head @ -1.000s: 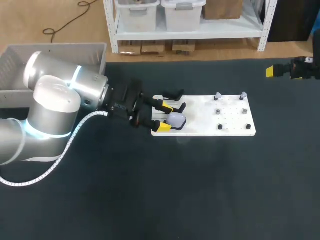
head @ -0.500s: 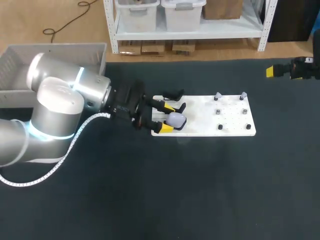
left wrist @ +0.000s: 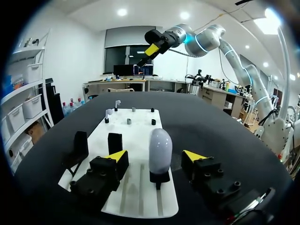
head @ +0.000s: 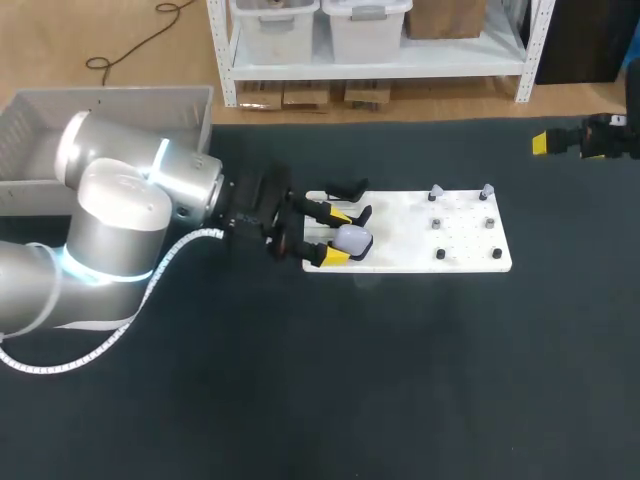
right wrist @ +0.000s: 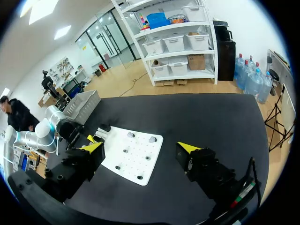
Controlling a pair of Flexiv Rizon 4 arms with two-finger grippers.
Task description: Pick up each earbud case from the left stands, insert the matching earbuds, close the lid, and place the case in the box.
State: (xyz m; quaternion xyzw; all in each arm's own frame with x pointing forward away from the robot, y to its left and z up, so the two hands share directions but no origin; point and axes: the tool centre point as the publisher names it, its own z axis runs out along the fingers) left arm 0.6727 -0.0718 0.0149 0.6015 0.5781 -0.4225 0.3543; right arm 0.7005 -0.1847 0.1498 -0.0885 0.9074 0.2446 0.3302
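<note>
Earbud case (left wrist: 160, 152) off centre between my left gripper's (left wrist: 155, 157) fingers right now. The jaws are spread, with a gap on each side of the case, so nothing is gripped yet. It's a pale, egg-shaped shell standing upright on a small black stand (left wrist: 159, 177) at the near end of the white board (head: 470, 250). I'd call it light and rigid, but that smooth rounded surface looks slippery. I'd pinch it across the widest part of the body, low enough that the pads don't squeeze it upward and out. I'd go gently too, since a hinged lid could pop. I can't make out the lid seam from here.

Beside it are two empty black stands (left wrist: 115, 140). At the board's far end the small earbuds (left wrist: 116, 102) sit on pegs. My right gripper (right wrist: 140, 149) hangs wide open, well apart, off the table's far right corner. The grey box (head: 110, 100) is behind my left arm.
</note>
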